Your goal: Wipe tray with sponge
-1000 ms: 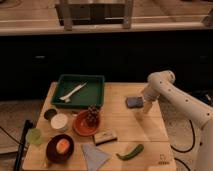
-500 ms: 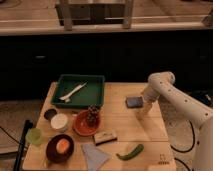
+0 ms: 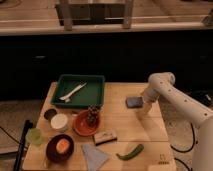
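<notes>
The dark green tray (image 3: 95, 85) sits at the back left of the wooden table, with a white utensil (image 3: 72, 92) lying in it. The blue-grey sponge (image 3: 133, 102) lies on the table to the right of the tray. My gripper (image 3: 143, 106) hangs from the white arm (image 3: 167, 89) at the table's right side, just right of the sponge and right beside it. I cannot tell whether it touches the sponge.
An orange dish (image 3: 85, 123) holds a small dark object. A tan block with dark underside (image 3: 104, 136), a blue-grey cloth (image 3: 94, 155), a green pepper (image 3: 130, 151), a dark bowl (image 3: 60, 148), a white lid (image 3: 59, 121) and a green cup (image 3: 35, 136) lie near the front.
The arm's elbow has shifted slightly; the gripper stays next to the sponge. Nothing else has moved.
</notes>
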Robot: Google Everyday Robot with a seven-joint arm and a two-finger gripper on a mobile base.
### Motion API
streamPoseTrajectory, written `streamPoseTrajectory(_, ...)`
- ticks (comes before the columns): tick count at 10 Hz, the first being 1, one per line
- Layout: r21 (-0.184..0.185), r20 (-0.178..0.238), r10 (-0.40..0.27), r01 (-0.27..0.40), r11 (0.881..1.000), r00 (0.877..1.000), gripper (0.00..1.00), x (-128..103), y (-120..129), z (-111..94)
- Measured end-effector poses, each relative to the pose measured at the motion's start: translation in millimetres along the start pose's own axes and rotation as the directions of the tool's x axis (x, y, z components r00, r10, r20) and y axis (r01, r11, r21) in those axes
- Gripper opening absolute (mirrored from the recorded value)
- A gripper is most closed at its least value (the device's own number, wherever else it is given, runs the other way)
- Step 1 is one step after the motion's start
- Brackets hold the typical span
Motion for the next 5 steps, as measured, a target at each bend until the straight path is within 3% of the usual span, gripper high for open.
streamPoseTrajectory(5, -0.019, 0.017, 0.011, -0.011, 1.000, 1.000, 0.80, -1.4, 1.9, 2.6)
